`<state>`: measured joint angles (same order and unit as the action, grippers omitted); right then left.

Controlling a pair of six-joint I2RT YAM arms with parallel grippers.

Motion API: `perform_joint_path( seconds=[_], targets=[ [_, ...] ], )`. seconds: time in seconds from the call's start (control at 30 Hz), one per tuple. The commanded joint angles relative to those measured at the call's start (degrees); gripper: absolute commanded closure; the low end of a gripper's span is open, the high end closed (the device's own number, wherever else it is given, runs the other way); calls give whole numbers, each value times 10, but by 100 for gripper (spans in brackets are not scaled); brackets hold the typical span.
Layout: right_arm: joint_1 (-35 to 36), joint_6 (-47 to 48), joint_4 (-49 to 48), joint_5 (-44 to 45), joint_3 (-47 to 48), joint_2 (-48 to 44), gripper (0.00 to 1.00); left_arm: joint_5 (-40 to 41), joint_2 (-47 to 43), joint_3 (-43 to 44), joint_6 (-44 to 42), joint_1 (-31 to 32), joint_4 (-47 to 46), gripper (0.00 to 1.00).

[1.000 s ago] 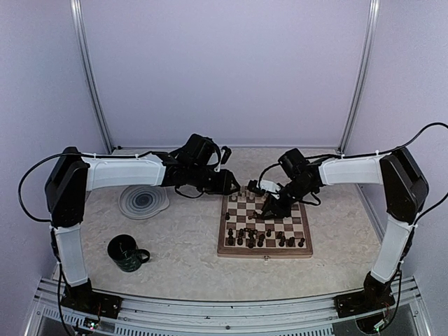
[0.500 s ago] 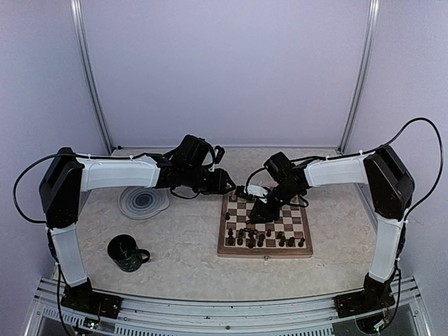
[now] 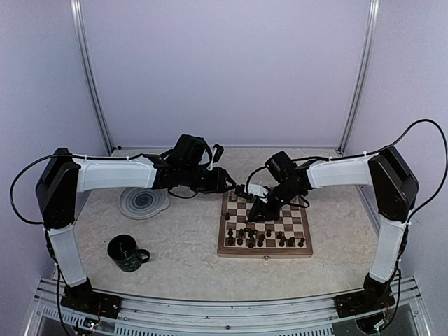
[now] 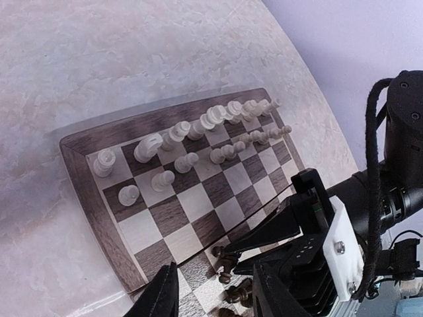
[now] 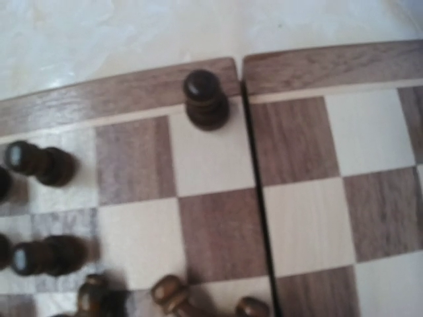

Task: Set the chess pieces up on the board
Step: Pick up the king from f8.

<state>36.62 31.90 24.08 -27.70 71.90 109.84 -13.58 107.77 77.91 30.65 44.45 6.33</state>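
Dark pieces (image 3: 260, 239) just below right pincer (image 3: 253, 212)

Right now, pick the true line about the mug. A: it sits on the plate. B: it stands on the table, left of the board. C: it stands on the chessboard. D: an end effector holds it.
B: the mug stands by itself on the table, nearer the arm bases than the plate and well left of the board.
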Motion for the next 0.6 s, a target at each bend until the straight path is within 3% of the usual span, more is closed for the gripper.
perform_joint_path(
  seconds=[0.0,0.2,0.57],
  targets=[
    [-3,-8,11,-10,-20,-22,86,-33,5,-6,14,9,-39,61],
    [-37,-30,8,-63,-24,-36,85,-30,-3,-48,47,14,-103,61],
    [-47,-13,24,-74,-30,-26,67,4,-36,-78,50,13,-119,61]
  ],
)
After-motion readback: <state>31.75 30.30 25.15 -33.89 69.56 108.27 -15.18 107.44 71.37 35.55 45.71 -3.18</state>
